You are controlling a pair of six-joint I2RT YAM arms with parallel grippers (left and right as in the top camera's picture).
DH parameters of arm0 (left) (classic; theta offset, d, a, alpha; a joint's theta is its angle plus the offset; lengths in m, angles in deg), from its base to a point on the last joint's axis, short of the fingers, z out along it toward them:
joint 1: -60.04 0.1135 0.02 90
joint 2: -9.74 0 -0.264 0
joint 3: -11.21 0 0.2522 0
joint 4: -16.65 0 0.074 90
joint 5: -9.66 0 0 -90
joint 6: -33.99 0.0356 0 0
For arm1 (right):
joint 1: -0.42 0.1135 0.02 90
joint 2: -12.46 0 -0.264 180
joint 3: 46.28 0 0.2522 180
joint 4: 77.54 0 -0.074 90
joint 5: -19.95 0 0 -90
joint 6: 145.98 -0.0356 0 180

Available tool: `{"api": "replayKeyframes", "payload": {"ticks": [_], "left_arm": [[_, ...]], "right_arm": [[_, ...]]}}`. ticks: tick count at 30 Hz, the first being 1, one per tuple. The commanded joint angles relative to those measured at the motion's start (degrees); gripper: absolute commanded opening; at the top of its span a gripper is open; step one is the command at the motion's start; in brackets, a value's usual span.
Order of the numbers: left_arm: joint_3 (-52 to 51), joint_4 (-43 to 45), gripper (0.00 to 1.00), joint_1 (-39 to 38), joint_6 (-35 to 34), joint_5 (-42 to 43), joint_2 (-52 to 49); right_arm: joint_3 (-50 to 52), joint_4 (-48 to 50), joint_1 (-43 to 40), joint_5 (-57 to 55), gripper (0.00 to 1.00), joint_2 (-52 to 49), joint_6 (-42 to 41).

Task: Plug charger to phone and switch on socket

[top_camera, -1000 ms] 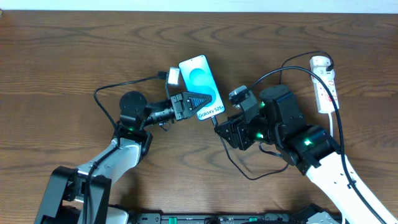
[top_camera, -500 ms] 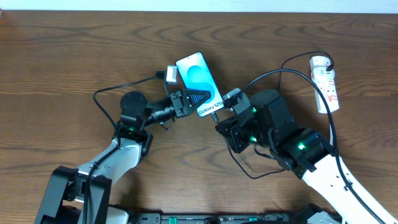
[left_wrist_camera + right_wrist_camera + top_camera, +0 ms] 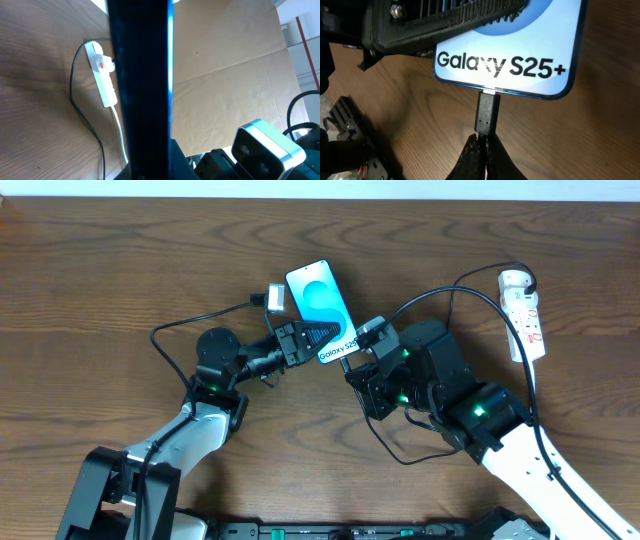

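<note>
I saw the left gripper (image 3: 318,339) pinching the slim blue-screened smartphone (image 3: 315,295) at the middle of the brown wooden table (image 3: 100,260), the right gripper (image 3: 482,148) squeezing the thin black charger cable (image 3: 487,112) by its plug at the phone's bottom edge, though how deep it sat was hidden.

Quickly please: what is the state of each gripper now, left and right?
Left gripper: closed, holding the phone.
Right gripper: closed on the charger, just behind its plug tip.
</note>
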State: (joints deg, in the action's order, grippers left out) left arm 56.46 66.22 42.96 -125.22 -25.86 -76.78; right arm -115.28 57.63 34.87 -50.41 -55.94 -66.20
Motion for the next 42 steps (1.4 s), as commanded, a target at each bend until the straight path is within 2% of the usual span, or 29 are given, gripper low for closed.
{"api": "replayKeyframes", "payload": {"ticks": [1,3,8,12,16,19,23,26,28,33,38,42], "left_arm": [[0.35,0.66,0.07,-1.95,1.57,3.52,0.44],[0.35,0.63,0.07,-2.03,1.88,3.52,0.44],[0.35,0.61,0.08,-1.99,3.06,3.06,0.44],[0.35,-0.35,0.07,-1.99,5.68,1.79,0.44],[0.44,-8.17,0.07,-2.4,8.76,-0.22,0.44],[2.05,-18.45,0.07,-3.91,13.29,-1.62,0.44],[7.96,-35.36,0.07,-6.36,23.17,-4.92,0.42],[14.16,-49.48,0.08,-7.21,32.92,-8.07,-0.11],[18.03,-56.0,0.07,-7.3,36.57,-8.31,-1.7],[26.64,-63.34,0.07,-7.32,42.23,-1.27,-10.67],[33.44,-64.41,0.07,-7.39,42.51,6.25,-22.1],[34.6,-64.63,0.07,-7.39,42.53,6.12,-26.47]], "right_arm": [[-2.49,1.25,0.04,-1.75,0.01,1.9,0.22],[-2.49,0.83,0.04,-1.18,0.04,1.9,0.17],[-2.51,-2.64,-0.33,-2.47,0.31,4.5,1.22],[-2.51,-7.02,-1.44,-7.89,0.45,9.38,1.29],[-2.51,-9.22,-2.32,-15.17,0.56,15.89,1.25],[-2.51,-9.2,-2.34,-20.59,0.62,20.5,0.79],[-2.51,-9.27,-2.34,-25.81,0.67,24.63,-0.52],[-2.51,-9.9,-2.34,-26.18,0.67,25.92,-0.52],[-2.51,-10.49,-2.34,-26.21,0.67,26.08,-1.16],[-2.51,-11.02,-2.34,-26.18,0.67,25.81,-1.42],[-2.51,-11.37,-2.34,-26.21,0.67,25.81,-1.6],[-2.51,-12.24,-2.34,-27.19,0.67,25.81,-1.6]]}}
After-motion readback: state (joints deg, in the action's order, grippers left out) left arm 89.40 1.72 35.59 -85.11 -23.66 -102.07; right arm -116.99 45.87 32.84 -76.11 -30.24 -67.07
